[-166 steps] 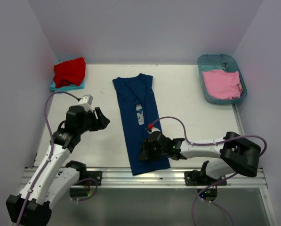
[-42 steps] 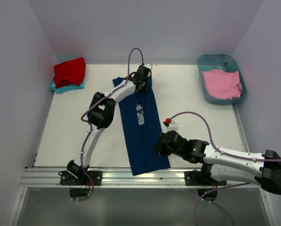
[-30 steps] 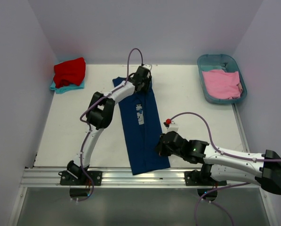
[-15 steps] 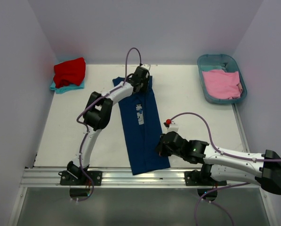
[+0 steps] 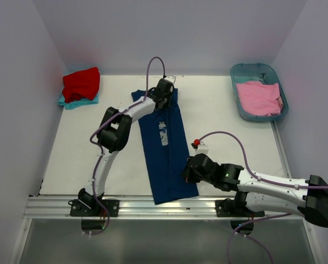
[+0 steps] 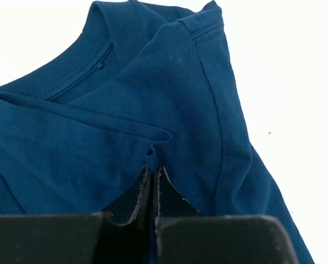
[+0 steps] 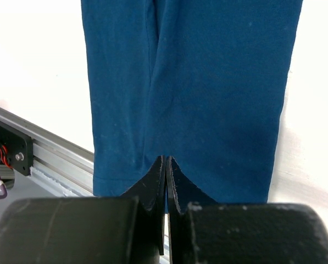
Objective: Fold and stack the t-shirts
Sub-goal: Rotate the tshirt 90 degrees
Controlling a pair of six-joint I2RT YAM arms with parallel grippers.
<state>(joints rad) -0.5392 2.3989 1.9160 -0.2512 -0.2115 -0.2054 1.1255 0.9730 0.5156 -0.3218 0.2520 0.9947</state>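
Navy t-shirt (image 5: pixel 166 148) lies flat as a long narrow strip down the ctr of the table (image 5: pixel 224 126), collar twd the far edge, hem at the near edge by the rail (image 5: pixel 169 206). Its sides are folded in and the pale print (image 5: pixel 162 133) faces up approx mid-length.

L gripper (image 6: pixel 151 168) is at the collar end. Its jaws are clamped together w/ a small pucker of navy cloth nipped at the tips, just below the neckband.

R gripper (image 7: pixel 165 158) sits low over the shirt's near R part, just above the hem. Its fingers are pressed together, tips above the cloth where a crease runs up the shirt. No fabric is caught btwn them.

Red t-shirt (image 5: pixel 81 82) is bunched in the far L corner on top of a teal t-shirt (image 5: pixel 70 102), whose edge shows beneath. Pink t-shirt (image 5: pixel 258 98) lies in the teal tub (image 5: pixel 234 88) at the far R corner.
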